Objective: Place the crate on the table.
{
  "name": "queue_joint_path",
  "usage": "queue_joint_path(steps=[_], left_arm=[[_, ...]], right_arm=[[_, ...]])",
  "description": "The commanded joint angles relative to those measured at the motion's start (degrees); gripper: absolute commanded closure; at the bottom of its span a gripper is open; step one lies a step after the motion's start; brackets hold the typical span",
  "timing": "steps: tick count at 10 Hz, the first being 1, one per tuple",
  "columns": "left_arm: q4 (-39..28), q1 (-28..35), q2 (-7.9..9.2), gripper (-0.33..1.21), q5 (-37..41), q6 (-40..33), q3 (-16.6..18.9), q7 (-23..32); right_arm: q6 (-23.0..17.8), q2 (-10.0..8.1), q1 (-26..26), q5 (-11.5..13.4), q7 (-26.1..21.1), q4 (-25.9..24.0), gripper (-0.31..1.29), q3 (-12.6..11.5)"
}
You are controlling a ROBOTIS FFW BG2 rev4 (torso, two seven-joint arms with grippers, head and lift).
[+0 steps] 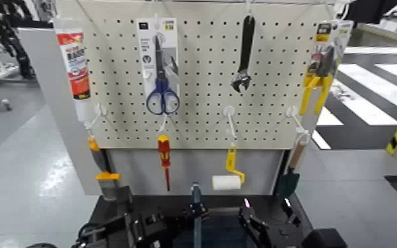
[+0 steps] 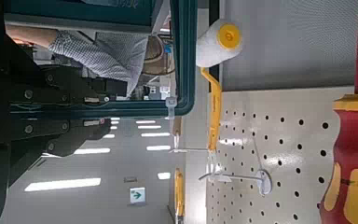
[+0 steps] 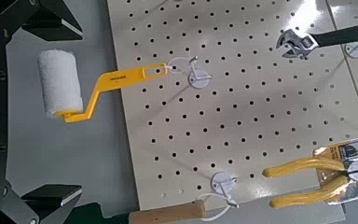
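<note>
The crate [image 1: 208, 231] sits low at the bottom edge of the head view, a dark blue-grey bin with a slim upright blue bar [image 1: 195, 198] rising from its middle; only its upper part shows, held by the left hand alone just in front of the black desk [image 1: 109, 204]. Whether its base rests on the desk cannot be told. The left hand [image 1: 142, 227] sits against the crate's left side and the right hand [image 1: 257, 224] is open and empty, both black. In the left wrist view the crate's thick teal rim [image 2: 182, 56] runs beside dark hand parts, with a person's patterned sleeve [image 2: 103, 51] beyond it. Behind the desk stands a cream pegboard [image 1: 201, 79]. On it hang blue-handled scissors [image 1: 161, 79] in a pack, a black adjustable wrench [image 1: 244, 56], yellow-handled pliers [image 1: 320, 79] at the right edge, and a red and white tube [image 1: 74, 62] at the left edge. Below the board hang a red and yellow screwdriver [image 1: 165, 158], a small white paint roller [image 1: 226, 181] with a yellow handle, a green trowel with a wooden handle [image 1: 297, 155], and an orange-collared tool [image 1: 102, 168]. The right wrist view shows the roller, the pliers and the wrench's jaw against the board. Glossy grey floor [image 1: 23, 171] lies all round, with white stripes [image 1: 372, 92] on the right.
</note>
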Motion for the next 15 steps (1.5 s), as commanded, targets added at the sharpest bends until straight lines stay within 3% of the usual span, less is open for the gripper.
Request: queue_joint_path(steps=[1, 6, 14, 15], left_arm=[[1.5, -0.9, 0.34, 1.18, -0.8, 0.3, 0.5, -0.2], [5.7, -3.8, 0.78, 1.18, -4.1, 0.9, 0.3, -3.2], [13.0, -10.5, 1.84, 1.18, -7.0, 0.7, -5.2, -8.8], [13.2, -10.7, 1.84, 1.09, -7.1, 0.2, -5.6, -9.3]], right_arm=[[-0.3, 0.02, -0.1, -0.1, 0.0, 0.2, 0.14, 0.1], [-0.5, 0.02, -0.2, -0.1, 0.0, 0.3, 0.14, 0.2], [-0.9, 0.02, -0.5, -0.3, 0.0, 0.7, 0.14, 0.4], [-0.9, 0.02, -0.5, -0.3, 0.0, 0.7, 0.14, 0.4]])
